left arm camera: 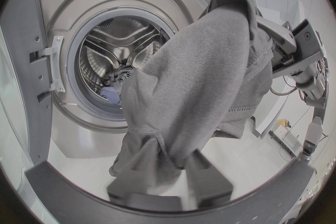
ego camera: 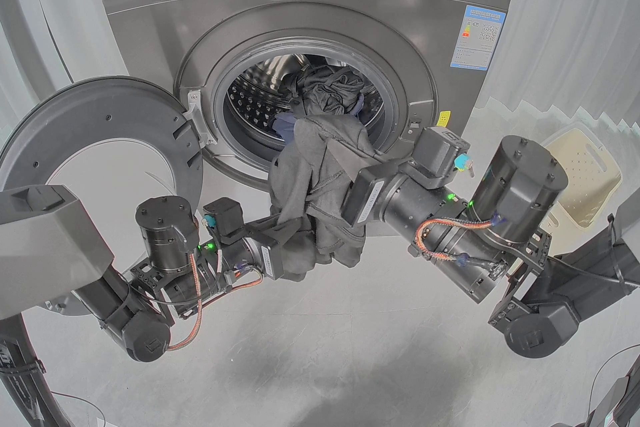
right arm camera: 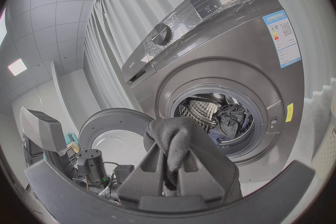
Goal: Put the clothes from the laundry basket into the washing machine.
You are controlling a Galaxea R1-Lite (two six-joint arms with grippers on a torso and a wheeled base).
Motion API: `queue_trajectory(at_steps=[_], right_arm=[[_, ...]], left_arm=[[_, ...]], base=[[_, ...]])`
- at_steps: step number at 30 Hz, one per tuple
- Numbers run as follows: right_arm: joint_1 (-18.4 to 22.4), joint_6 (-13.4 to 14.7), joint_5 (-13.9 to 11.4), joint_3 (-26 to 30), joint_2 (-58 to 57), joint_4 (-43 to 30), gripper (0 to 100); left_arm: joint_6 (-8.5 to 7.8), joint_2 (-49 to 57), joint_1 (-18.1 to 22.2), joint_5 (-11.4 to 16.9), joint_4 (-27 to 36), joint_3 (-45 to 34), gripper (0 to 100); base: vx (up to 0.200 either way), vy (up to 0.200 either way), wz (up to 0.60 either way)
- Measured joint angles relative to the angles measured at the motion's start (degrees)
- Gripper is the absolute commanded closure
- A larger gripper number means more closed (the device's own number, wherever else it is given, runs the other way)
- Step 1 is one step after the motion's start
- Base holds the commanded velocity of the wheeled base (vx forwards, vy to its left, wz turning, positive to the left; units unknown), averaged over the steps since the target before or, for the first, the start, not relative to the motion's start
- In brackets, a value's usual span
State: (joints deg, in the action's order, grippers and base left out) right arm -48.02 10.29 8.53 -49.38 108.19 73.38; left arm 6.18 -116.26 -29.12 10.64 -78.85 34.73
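Jaws of left gripper (left arm camera: pixel 168 179) and right gripper (right arm camera: pixel 171 172) each pinch the dark grey cloth garment (ego camera: pixel 313 175) hanging at the open mouth of the grey front-loading washing machine (ego camera: pixel 267 21); this looks like the unloading step, likely needing a move away from the machine before release.

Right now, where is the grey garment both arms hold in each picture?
Head view: grey garment hangs mid-picture, before the drum opening.
Left wrist view: draped across the middle, overlapping that opening.
Right wrist view: bunched close up, before the opening.
Shared landmark: the drum opening.
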Motion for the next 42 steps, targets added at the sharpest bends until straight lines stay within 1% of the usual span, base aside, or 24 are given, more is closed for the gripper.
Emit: queue_trajectory(at_steps=[6,15,19,24,28,29,31,36,42], right_arm=[[1.02,-0.04,0.02,0.93,0.0,0.04,100],[3.71,-0.28,0.02,3.35,-0.01,1.32,100],[5.5,-0.33,0.05,4.74,-0.01,1.69,100],[6.53,-0.41,-0.05,6.96,0.38,2.96,100],[6.31,-0.44,-0.09,7.68,1.37,3.47,100],[6.24,-0.46,-0.09,7.68,1.58,3.58,0],[6.13,-0.46,-0.06,7.74,2.0,3.78,0],[6.07,-0.41,0.02,8.73,3.02,3.62,0],[6.05,-0.68,-0.02,13.14,3.9,2.93,0]], left_arm=[[-0.05,1.22,0.74,-0.16,-5.01,-2.62,100],[-0.24,9.81,1.01,1.01,-9.07,-13.52,100],[-0.17,13.48,1.29,2.66,-9.67,-15.21,100],[0.24,16.81,1.43,6.73,-9.84,-15.97,100],[0.3,18.33,1.21,7.19,-9.83,-16.06,100],[0.35,18.55,1.15,7.2,-9.83,-15.95,100],[0.55,18.97,1.16,7.19,-9.86,-15.75,100],[2.6,20.15,1.16,7.17,-9.86,-14.88,100],[3.94,21.5,0.99,7.08,-9.84,-13.7,100]], base=[[0.0,0.0,0.0],[0.0,0.0,0.0],[0.0,0.0,0.0],[0.0,0.0,0.0],[0.0,0.0,0.0],[0.0,0.0,0.0],[0.0,0.0,0.0],[0.0,0.0,0.0],[0.0,0.0,0.0]])
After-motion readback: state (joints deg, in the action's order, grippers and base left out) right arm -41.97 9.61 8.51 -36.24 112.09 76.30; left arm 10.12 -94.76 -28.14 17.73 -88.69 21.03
